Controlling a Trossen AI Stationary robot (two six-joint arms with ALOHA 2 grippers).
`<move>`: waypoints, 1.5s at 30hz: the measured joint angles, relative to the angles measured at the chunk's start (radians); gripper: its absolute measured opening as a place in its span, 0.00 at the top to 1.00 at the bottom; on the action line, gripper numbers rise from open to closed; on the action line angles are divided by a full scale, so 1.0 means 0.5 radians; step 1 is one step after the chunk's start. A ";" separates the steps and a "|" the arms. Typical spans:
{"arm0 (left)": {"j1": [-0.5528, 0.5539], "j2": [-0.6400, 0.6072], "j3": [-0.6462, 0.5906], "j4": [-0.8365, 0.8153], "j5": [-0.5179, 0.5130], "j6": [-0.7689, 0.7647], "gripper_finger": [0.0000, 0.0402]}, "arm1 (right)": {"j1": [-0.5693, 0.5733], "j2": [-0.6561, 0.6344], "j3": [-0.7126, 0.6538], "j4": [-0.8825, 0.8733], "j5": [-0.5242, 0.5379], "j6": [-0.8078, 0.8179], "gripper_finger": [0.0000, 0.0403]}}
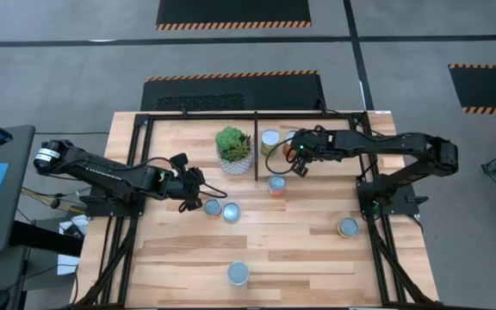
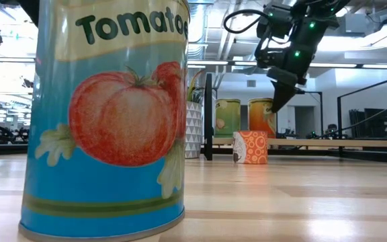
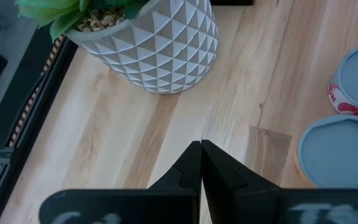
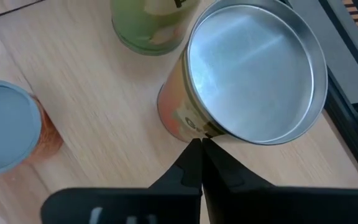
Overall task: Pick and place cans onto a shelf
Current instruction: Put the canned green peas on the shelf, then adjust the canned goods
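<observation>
Presently, item one: the cans, all standing upright, long axes vertical, round tops facing up. A green-labelled can (image 1: 270,139) and an orange-labelled can (image 4: 241,87) stand side by side on the shelf (image 1: 192,115) just right of its thin centre bar (image 1: 257,145). An orange patterned can (image 1: 276,184) stands on the boards nearer the front. Two pale-topped cans (image 1: 213,207) (image 1: 231,212) stand just beside each other near the left gripper; another can (image 1: 348,227) stands by the right arm's base, and a tomato can (image 1: 238,274) at the front edge, its label reading upright in the low view.

Item two: a white patterned pot (image 1: 234,160) holding a green succulent (image 1: 232,142) and pebbly soil, left of the centre bar.

Item three: left gripper (image 1: 198,191), fingers pressed together, empty, low over bare wood between the pot and the pale-topped pair.

Item four: right gripper (image 1: 298,164), fingers pressed together, empty, hanging beside the orange-labelled can, apparently just clear of its rim.
</observation>
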 joint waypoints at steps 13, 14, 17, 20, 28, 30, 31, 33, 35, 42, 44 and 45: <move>0.001 0.000 0.000 0.004 0.001 -0.004 1.00 | -0.014 0.000 0.000 0.066 0.003 -0.035 0.94; 0.000 0.000 0.000 0.004 0.001 -0.004 1.00 | -0.014 -0.001 0.000 0.057 0.003 -0.035 0.94; 0.000 0.000 0.000 0.003 0.002 -0.005 1.00 | 0.001 -0.008 0.001 0.000 0.002 -0.018 0.95; 0.000 0.000 0.000 0.004 0.002 -0.005 1.00 | 0.032 -0.008 0.001 -0.061 0.002 0.016 0.95; 0.000 0.000 0.000 0.003 0.002 -0.006 1.00 | 0.198 -0.008 0.200 -0.292 0.012 0.069 0.94; 0.000 0.000 0.000 0.003 0.002 -0.007 1.00 | 0.248 -0.008 0.283 -0.395 0.013 0.104 0.95; 0.000 0.000 0.000 0.003 0.002 -0.008 1.00 | 0.273 -0.008 0.321 -0.458 0.013 0.129 0.95; 0.000 0.000 0.000 0.003 0.002 -0.008 1.00 | 0.330 -0.008 0.389 -0.586 0.013 0.185 0.96; 0.000 0.000 0.000 0.003 0.002 -0.008 1.00 | 0.391 -0.008 0.447 -0.693 0.013 0.252 0.96; 0.000 0.000 0.000 0.003 0.002 -0.010 1.00 | 0.594 -0.008 0.513 -0.803 0.021 0.378 0.93; 0.001 0.000 0.000 0.003 0.002 -0.022 1.00 | 0.640 -0.001 0.513 -0.790 0.048 0.434 0.93; 0.000 0.000 0.000 0.003 0.002 -0.029 1.00 | 0.664 0.000 0.500 -0.746 0.059 0.460 0.93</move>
